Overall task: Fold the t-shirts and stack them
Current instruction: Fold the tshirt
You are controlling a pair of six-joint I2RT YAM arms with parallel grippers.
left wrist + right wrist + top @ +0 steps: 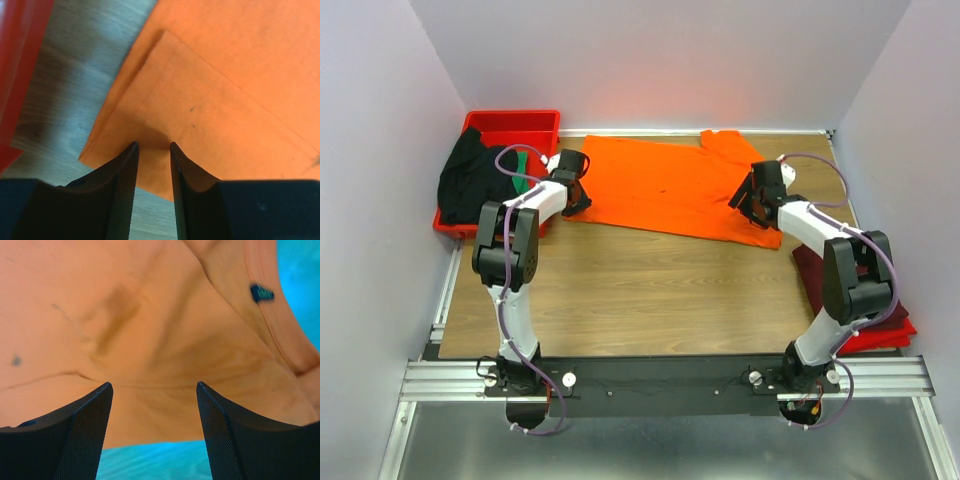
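From above, a bright orange t-shirt (670,185) lies spread on the far half of a wooden table (650,300) between pale lilac walls (380,150). Left wrist: the left gripper (152,146) stands narrowly parted, empty, over its corner. Right wrist: the right gripper (154,385) is spread wide above the cloth.

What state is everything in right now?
Bright orange cloth t-shirt: spread flat on table.
Black cloth t-shirt: crumpled over red plastic tray rim.
Green cloth t-shirt: bunched in tray.
Dark maroon cloth t-shirt: lying at table's right edge.
Left fingers: open, narrowly.
Right fingers: open wide.
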